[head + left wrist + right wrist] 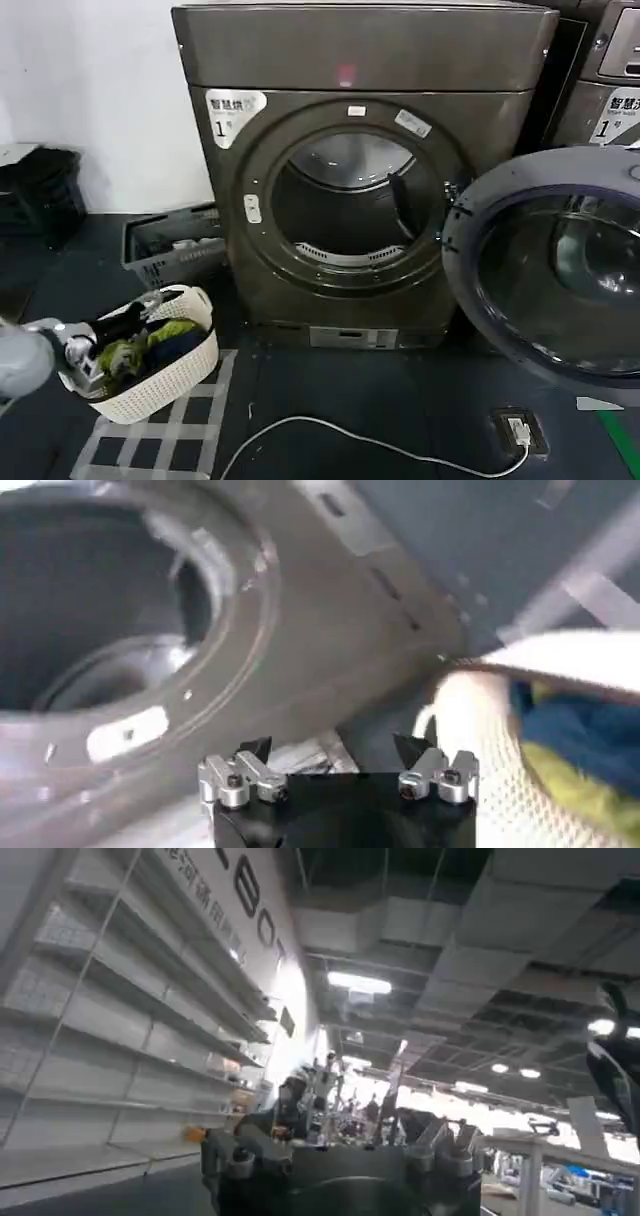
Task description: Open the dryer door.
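The rigid, hinged dryer door (550, 265) stands swung wide; the left pincer (335, 750) gapes empty, rim the likeliest hold.

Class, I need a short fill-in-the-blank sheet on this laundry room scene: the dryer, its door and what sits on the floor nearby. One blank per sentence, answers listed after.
1. The dryer door stands ____, swung to the right of the drum opening.
2. The white laundry basket on the floor holds ____.
3. A white ____ trails across the floor in front of the dryer.
4. The left gripper is beside the white basket, its fingers ____.

Missing words: open; clothes; cable; open
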